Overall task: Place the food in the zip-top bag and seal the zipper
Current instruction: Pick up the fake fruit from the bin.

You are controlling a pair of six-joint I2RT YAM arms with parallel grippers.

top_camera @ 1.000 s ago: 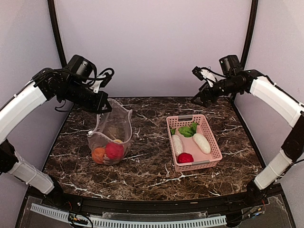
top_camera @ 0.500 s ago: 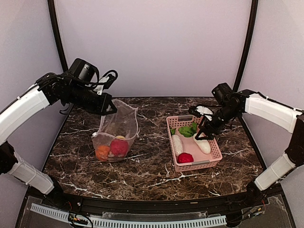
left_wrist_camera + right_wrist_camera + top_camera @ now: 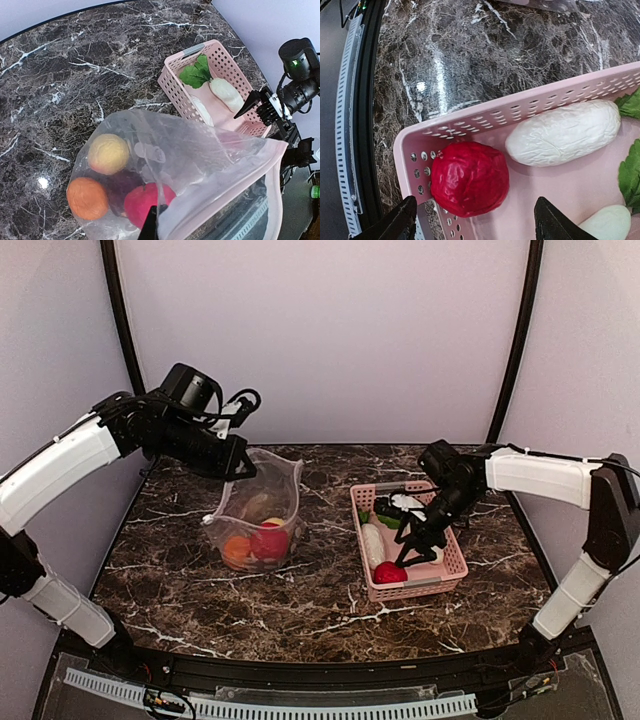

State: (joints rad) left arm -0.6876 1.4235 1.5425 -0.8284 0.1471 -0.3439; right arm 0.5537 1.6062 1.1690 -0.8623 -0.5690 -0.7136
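Top external view: right arm down over the basket, red fruit not yet gripped

Left gripper (image 3: 232, 468) is pinched tight on the rim of the zip-top bag (image 3: 262, 510), holding it upright on the marble table (image 3: 320, 590) with the mouth gaping towards the pink basket (image 3: 452, 558). In the bag: orange ball (image 3: 87, 198), yellow ball (image 3: 108, 153), red fruit (image 3: 145, 205). The zipper (image 3: 235, 180) is unsealed.

Right gripper (image 3: 474, 200) has its jaws wide, straddling the red round fruit (image 3: 470, 178) in the basket's corner without touching it. White oblong pieces (image 3: 563, 132) and green leaves (image 3: 195, 75) lie beside it.

Risks, as I judge them:
- one finger sits near the basket wall, so closing could catch the wall and drag the basket
- the fruit is round and may squirt sideways
- the bag is held up by one pinch, so its mouth may sag shut or spill
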